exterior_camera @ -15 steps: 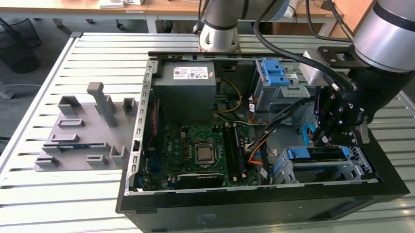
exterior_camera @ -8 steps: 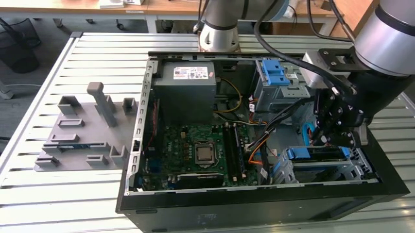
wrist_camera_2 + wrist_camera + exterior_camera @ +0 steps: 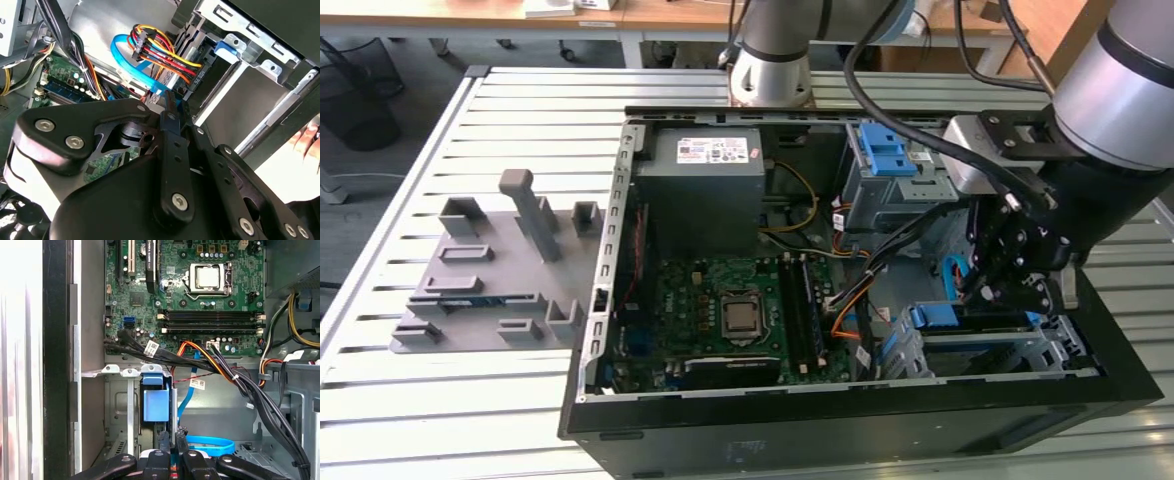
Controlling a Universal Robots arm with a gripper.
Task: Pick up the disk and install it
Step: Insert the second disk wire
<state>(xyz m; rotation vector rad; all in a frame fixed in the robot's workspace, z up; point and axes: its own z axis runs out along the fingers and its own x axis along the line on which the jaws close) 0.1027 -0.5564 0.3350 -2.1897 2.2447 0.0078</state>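
The disk stands on edge in the drive bay at the case's front corner, on the exterior view's right. Its blue carrier bracket [image 3: 945,318] [image 3: 156,400] faces up, and most of its silver body is hidden by the bay walls. My gripper [image 3: 994,295] hangs directly over that bay. In both wrist views its fingers [image 3: 172,440] [image 3: 170,102] are drawn close together, with the carrier's blue part away from their tips.
The open computer case [image 3: 607,300] lies on a slatted table. Orange, black and blue cables [image 3: 200,357] cross beside the bay. A second cage with blue latches [image 3: 887,150] and the power supply [image 3: 707,165] sit behind. A grey fixture [image 3: 494,270] lies outside. A hand [image 3: 306,140] shows beyond the case.
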